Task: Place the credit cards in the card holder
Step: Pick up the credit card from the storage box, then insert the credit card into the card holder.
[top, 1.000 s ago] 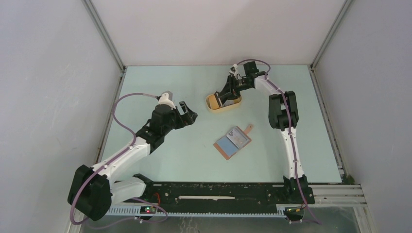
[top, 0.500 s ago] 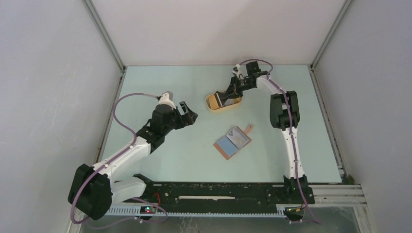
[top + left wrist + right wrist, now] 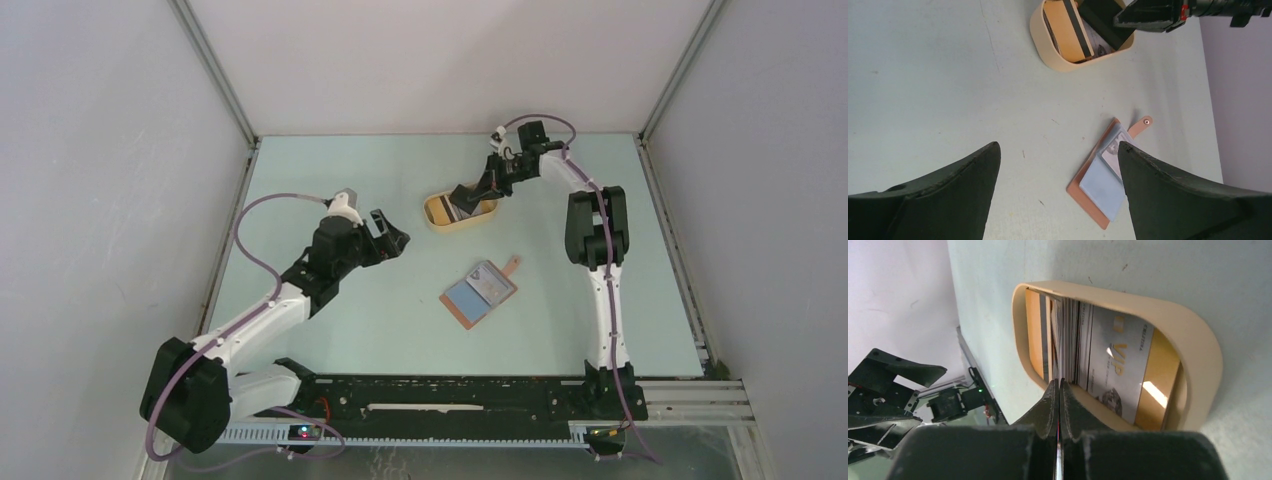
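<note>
My right jaws clench a dark card [image 3: 1100, 17] edge-on in the tray [image 3: 1198, 355]; the open card holder [image 3: 480, 292] lies flat on the bench, toward my base from the tray.

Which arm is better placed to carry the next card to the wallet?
Right. The right gripper is shut on a dark card at the yellow tray; the left gripper hangs open and empty.

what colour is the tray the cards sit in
Pale yellow-cream tray, clearest in the right wrist view.
</note>
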You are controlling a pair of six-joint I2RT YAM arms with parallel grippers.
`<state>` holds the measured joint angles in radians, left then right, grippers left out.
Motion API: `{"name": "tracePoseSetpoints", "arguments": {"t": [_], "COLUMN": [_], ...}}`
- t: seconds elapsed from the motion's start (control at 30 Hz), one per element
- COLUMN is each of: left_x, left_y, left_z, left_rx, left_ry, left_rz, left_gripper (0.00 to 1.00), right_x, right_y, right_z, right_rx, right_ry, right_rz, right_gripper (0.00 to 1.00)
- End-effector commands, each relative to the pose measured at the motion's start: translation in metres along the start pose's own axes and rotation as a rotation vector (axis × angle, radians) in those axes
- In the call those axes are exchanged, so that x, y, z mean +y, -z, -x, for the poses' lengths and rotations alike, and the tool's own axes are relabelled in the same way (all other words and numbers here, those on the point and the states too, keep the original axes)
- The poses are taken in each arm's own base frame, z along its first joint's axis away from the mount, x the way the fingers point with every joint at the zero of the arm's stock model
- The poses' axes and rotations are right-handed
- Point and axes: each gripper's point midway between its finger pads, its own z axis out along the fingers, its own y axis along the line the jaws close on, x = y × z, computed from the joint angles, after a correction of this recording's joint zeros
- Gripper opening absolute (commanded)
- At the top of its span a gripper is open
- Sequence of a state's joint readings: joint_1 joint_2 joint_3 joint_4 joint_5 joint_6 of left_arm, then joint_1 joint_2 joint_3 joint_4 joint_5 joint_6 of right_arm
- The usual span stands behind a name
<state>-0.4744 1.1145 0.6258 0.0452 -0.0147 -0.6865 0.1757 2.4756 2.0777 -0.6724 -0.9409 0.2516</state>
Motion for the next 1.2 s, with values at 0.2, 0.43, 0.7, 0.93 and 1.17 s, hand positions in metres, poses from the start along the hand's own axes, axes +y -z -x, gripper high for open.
{"name": "tracePoseSetpoints", "arguments": {"t": [0.2,0.43,0.7,0.93,1.17], "left_x": [-0.033,-0.049,-0.076,-0.089,-0.086], "left_y": [0.002,-0.001,-0.008,-0.008,-0.028], "left_z": [-0.006,-0.037,-0.108,-0.157,-0.195], "left_rx": [-0.014,0.047,0.248,0.376,0.526], "left_ry": [0.101,0.247,0.330,0.349,0.387], "left_rz": [-0.220,-0.324,-0.369,-0.359,-0.302], "left_gripper": [0.88,0.75,0.48,0.31,0.19], "right_x": [0.048,0.090,0.082,0.036,0.016], "right_y": [0.076,0.102,0.095,0.079,0.068], "right_z": [0.009,-0.061,-0.171,-0.204,-0.205], "right_rx": [-0.133,-0.080,0.016,-0.003,0.035], "right_ry": [0.261,0.378,0.331,0.276,0.227], "right_rz": [-0.101,0.070,0.139,-0.058,-0.088], "right_gripper": [0.00,0.00,0.00,0.00,0.00]}}
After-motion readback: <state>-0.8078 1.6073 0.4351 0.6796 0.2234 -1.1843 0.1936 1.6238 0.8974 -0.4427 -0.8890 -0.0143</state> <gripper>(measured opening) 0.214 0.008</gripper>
